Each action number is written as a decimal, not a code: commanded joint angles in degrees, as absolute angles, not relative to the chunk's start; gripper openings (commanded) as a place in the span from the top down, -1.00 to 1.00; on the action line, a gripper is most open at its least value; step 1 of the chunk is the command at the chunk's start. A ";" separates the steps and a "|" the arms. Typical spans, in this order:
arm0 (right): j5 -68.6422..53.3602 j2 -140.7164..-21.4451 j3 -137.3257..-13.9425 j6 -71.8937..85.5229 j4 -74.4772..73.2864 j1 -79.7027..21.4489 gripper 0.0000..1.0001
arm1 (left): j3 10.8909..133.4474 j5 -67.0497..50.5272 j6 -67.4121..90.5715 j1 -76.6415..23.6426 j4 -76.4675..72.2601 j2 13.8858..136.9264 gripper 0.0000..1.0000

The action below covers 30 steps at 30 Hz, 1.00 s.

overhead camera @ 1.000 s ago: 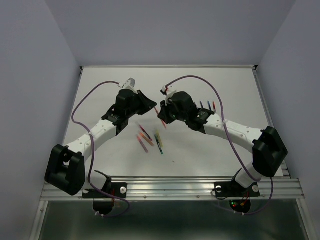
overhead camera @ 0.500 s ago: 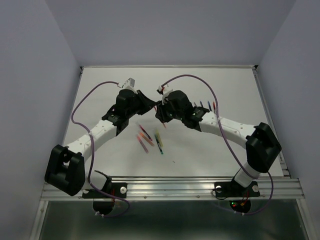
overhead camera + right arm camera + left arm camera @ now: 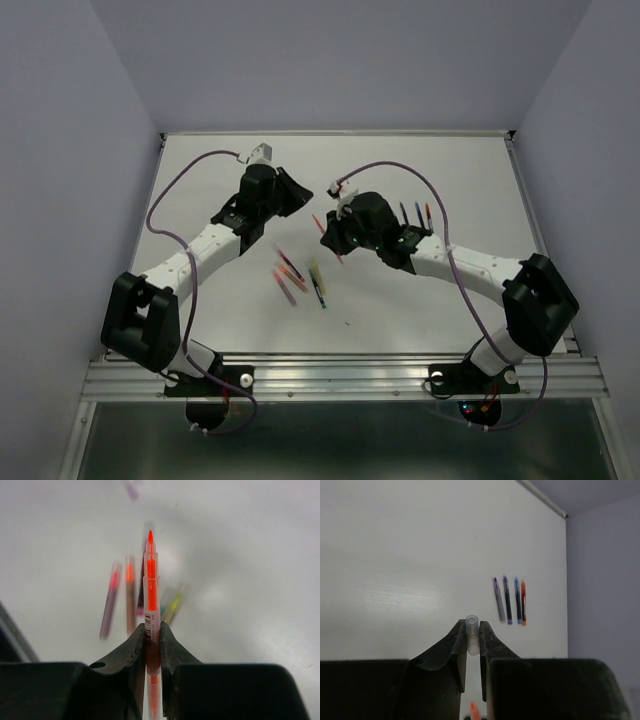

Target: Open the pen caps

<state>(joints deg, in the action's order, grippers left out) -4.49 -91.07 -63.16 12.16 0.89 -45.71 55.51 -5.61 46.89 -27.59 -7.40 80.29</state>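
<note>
Listing holdings first, loose stock after.

Found left gripper point(image 3: 472, 631) pinched on a clear pen cap point(image 3: 472, 640), the cap standing out past the fingertips with its open mouth turned away from the wrist. Saw nothing else in that grip.

Found right gripper point(image 3: 152, 635) clamped around the barrel of an orange pen point(image 3: 151, 597), well back from the point, bare orange tip exposed and aimed away from the wrist. Judged this pen opened: cap and barrel apart, one in each gripper.

Located both grippers above the middle of the counter point(image 3: 450, 170), near each other but not touching, with the pen's long axis slanted toward the left gripper.

Logged a loose cluster of pens point(image 3: 298, 277) flat on the counter, closer to the arm bases than either gripper and roughly between the two arms. Noted long axes mostly far-to-near with a slight slant; caps too small to make out. Reckoned the right gripper nearer to that cluster, the left farther back.

Logged also a row of four pens point(image 3: 509, 600), side by side and parallel, toward the right of the counter, well apart from the cluster. Could not tell capped from uncapped.

Judged the coming move as dependent on emptying both grippers, then descending on a cluster pen across its long axis.
</note>
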 commanded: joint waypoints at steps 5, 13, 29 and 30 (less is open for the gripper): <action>-19.78 -79.28 -48.35 20.91 -0.97 -49.39 0.99 | 67.67 2.82 43.59 -18.46 -13.62 86.92 1.00; -3.00 -80.14 -52.03 19.95 -7.29 -43.96 0.99 | 63.47 2.37 42.19 -17.05 -9.94 85.35 1.00; 10.99 -101.95 -66.52 0.97 -8.09 -28.04 0.79 | 46.49 10.54 41.22 -15.82 -0.09 76.20 1.00; 10.99 -102.48 -66.97 0.97 -8.00 -27.52 0.74 | 46.49 10.63 41.22 -15.73 -0.09 76.29 1.00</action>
<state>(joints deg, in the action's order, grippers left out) 7.81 -100.79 -62.83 5.30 -8.40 -29.39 46.63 7.42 42.09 -16.40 -0.34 78.24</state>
